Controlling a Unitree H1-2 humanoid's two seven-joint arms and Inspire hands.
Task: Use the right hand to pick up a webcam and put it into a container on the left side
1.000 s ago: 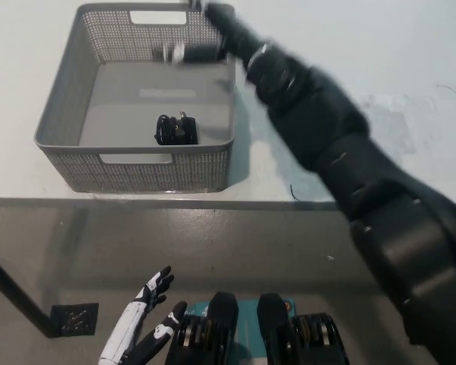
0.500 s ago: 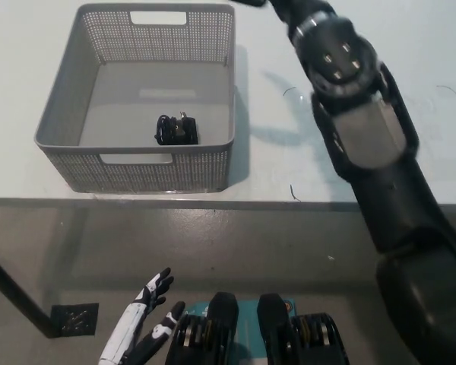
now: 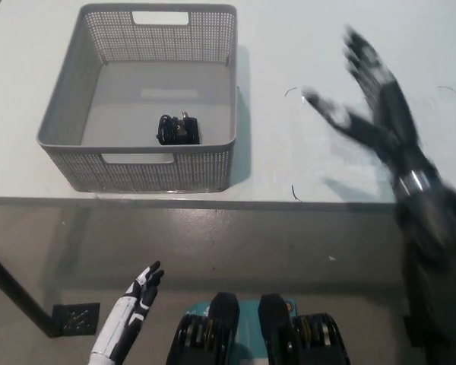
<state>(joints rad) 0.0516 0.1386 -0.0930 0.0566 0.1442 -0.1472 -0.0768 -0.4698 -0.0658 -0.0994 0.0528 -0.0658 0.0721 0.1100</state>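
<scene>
A small black webcam [image 3: 177,130] lies on the floor of the grey mesh basket [image 3: 68,129], near its front wall, on the left part of the white table. My black right hand [image 3: 368,103] hovers over the table's right part, well away from the basket, open with its fingers spread and nothing in it; it looks blurred from motion. My white left hand [image 3: 140,293] rests low at the lower left, below the table's front edge, open and holding nothing.
The white table [image 3: 304,46] carries a few faint dark scuff marks to the right of the basket. Its front edge runs across the middle of the picture, with grey floor below and a black table leg [image 3: 11,293] at the lower left.
My right arm has swung from over the basket's far rim to the right and back toward me, empty. The webcam has stayed in the basket. The left hand has shifted slightly.
</scene>
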